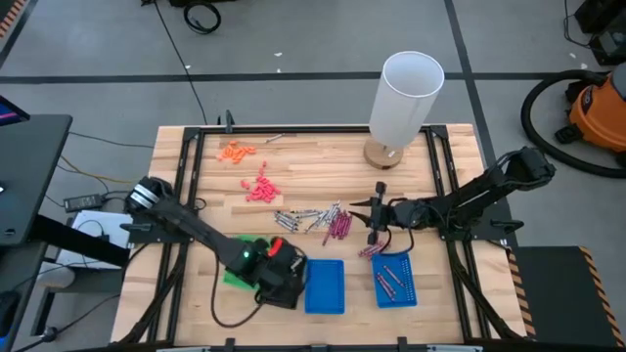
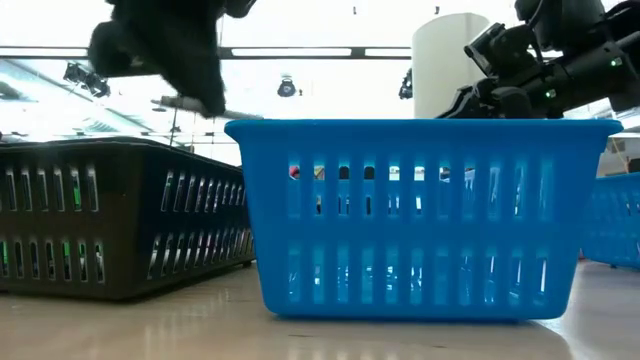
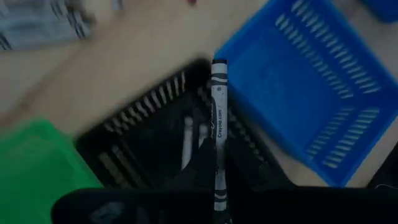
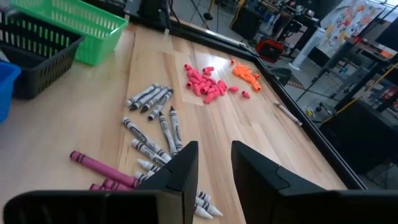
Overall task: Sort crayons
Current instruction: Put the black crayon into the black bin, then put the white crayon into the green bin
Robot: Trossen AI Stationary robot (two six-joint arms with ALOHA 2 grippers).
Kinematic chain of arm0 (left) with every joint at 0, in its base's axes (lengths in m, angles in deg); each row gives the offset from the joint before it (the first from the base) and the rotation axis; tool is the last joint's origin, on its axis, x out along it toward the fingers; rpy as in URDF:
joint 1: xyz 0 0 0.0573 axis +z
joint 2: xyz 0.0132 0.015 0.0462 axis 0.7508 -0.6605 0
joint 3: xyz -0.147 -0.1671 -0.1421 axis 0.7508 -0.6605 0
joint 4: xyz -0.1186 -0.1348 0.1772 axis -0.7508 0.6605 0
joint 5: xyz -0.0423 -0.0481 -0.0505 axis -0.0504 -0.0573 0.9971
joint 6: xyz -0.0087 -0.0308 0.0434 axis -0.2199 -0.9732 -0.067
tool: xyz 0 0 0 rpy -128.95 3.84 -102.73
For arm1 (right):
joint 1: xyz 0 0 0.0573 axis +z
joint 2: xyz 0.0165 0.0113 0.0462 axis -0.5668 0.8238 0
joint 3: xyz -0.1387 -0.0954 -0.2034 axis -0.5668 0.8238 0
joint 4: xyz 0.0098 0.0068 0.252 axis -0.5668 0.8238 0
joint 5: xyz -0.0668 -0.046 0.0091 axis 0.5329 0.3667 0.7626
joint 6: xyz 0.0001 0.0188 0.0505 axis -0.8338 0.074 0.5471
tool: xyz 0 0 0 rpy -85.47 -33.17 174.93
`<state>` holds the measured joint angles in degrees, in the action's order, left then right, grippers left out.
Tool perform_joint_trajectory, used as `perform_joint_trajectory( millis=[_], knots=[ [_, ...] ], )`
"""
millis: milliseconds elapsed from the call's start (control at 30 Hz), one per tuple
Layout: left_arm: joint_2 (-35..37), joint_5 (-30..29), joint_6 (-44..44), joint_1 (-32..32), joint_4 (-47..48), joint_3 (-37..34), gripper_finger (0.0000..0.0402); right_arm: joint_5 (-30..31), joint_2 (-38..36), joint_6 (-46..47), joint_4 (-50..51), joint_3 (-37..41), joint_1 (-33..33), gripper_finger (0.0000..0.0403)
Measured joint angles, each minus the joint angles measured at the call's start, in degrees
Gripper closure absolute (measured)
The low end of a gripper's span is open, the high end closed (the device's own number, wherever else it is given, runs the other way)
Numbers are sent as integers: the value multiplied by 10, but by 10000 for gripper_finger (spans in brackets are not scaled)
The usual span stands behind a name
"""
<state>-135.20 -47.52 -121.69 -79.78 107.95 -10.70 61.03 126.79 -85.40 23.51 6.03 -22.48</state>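
— Left claw [image 3: 216,186] is pinching a grey crayon [image 3: 217,124] over the black tray [image 3: 134,137]; light, stiff, waxy thing, best nipped mid-barrel, I'd say.

— And the right claw [image 4: 214,165]?

— Fingers spread, nothing held, above the loose crayons [image 1: 318,219] mid-surface; a few maroon ones lie in the right-hand blue tray [image 1: 395,281].

— What's in the black tray?

— Hard to make out; the arm hides it.
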Motion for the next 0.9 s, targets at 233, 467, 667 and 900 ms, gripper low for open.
perform_joint_trajectory(
  millis=[233, 467, 667, 900],
  knots=[
    [-44, 10, -88, -26, 6, 0, 386, -27, 0, -3, -8, 0, -7, 298],
    [-66, 7, -128, -26, 13, 0, 362, -44, 0, -4, -14, 0, -7, 298],
    [-66, 3, -121, -25, 15, 0, 281, -45, 0, -7, -10, 0, -7, 298],
    [-41, 2, -65, -5, 15, 0, 232, -45, 0, -15, -10, 0, -9, 298]
  ],
)
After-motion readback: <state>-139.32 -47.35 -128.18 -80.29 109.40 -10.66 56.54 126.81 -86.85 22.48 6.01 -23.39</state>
